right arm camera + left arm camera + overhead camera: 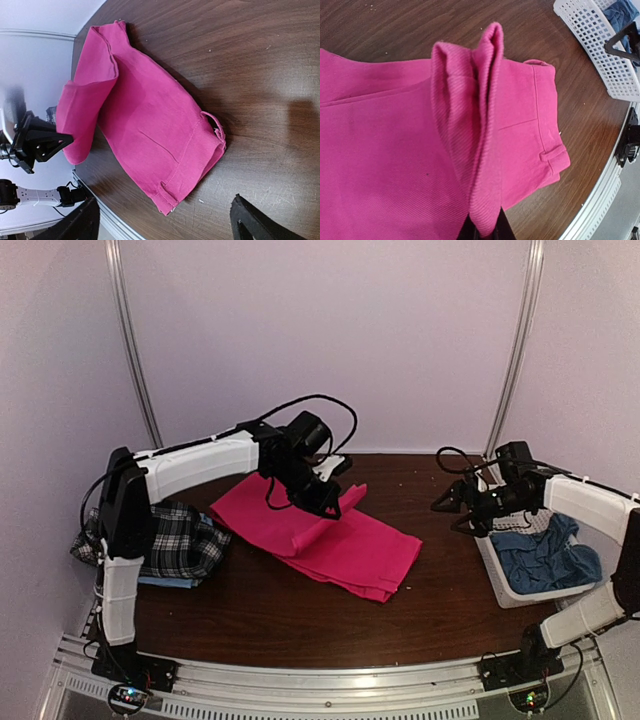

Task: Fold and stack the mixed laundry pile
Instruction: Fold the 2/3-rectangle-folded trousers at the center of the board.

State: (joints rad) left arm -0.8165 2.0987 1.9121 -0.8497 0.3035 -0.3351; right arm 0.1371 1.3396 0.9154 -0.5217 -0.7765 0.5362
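Observation:
The hot-pink trousers (335,540) lie mid-table, folded lengthwise. My left gripper (325,506) is shut on a raised fold of them (480,150) and holds that edge above the rest; the black fingertips show at the fold. The trousers also show in the right wrist view (150,125), waistband end nearest. My right gripper (452,502) is open and empty, in the air to the right of the trousers, by the basket. A black-and-white plaid shirt (180,540) lies folded at the left on a light blue shirt (165,582). A duller blue cloth (545,555) lies crumpled in the basket.
The white lattice basket (500,585) stands at the right edge of the table; it also shows in the left wrist view (600,45). Bare brown table (300,625) runs along the front. White walls stand behind and at both sides.

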